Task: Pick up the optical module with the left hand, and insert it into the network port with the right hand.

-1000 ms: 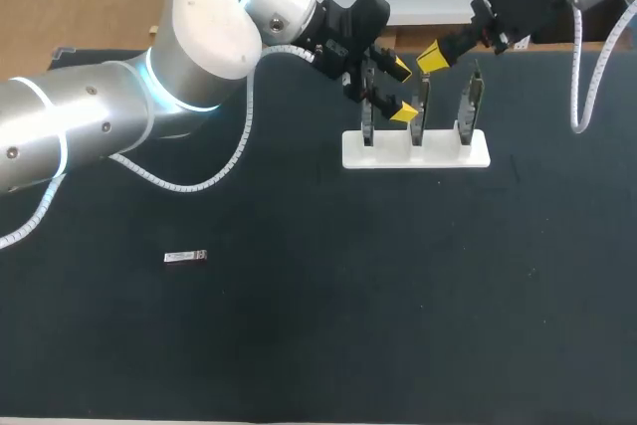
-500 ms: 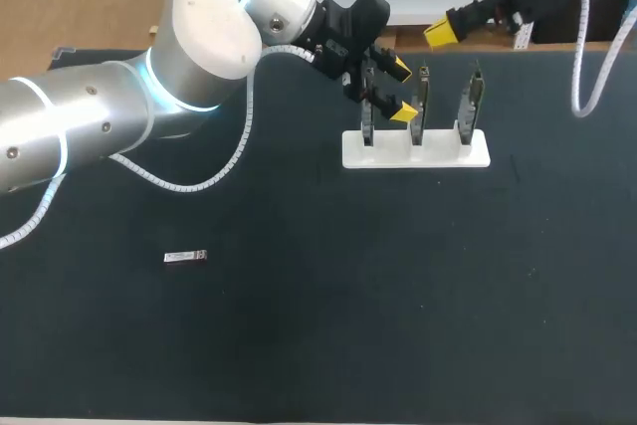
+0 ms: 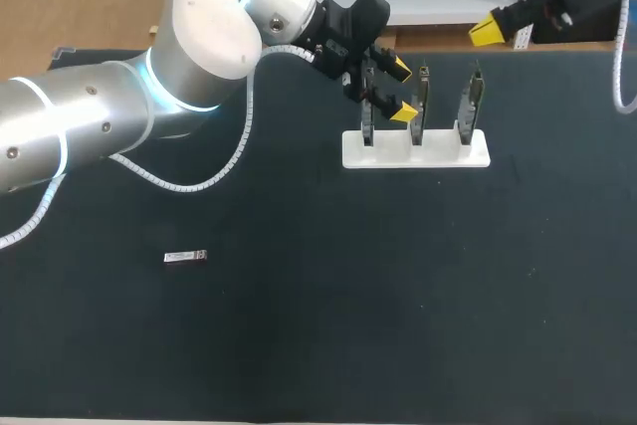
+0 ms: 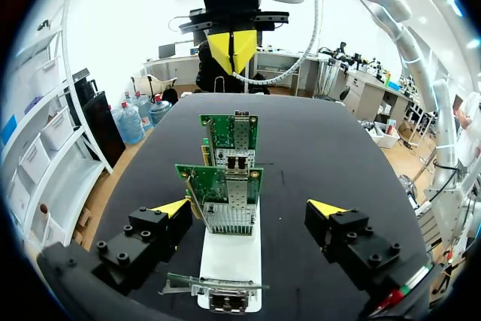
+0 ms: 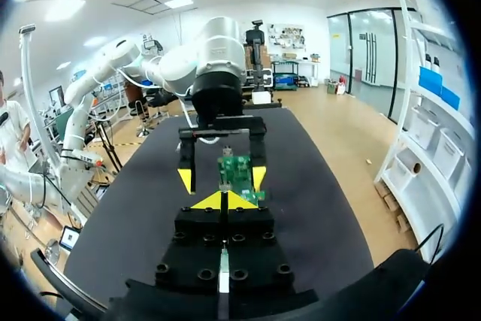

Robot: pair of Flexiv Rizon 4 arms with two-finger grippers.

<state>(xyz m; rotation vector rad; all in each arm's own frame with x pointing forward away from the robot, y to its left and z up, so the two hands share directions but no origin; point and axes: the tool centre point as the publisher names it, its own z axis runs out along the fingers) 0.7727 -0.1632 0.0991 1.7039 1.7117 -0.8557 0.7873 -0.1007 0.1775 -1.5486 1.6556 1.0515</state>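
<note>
Optical module (image 3: pixel 186 257) lies flat on the left half of the table (image 3: pixel 318 345), unheld and well apart from the white holder (image 3: pixel 443 155). The holder stands toward the far edge and carries three green network cards (image 3: pixel 423 87) upright in a row. The left gripper (image 3: pixel 402 91) hovers there, fingers spread either side of the row and gripping nothing; the right gripper (image 3: pixel 487 32) is above the far right edge, tips pressed together, empty.

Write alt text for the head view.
The left gripper hangs open at the left end of a white rack of three upright cards; the right gripper is shut, beyond the rack's right end. The module lies apart, front left.
</note>
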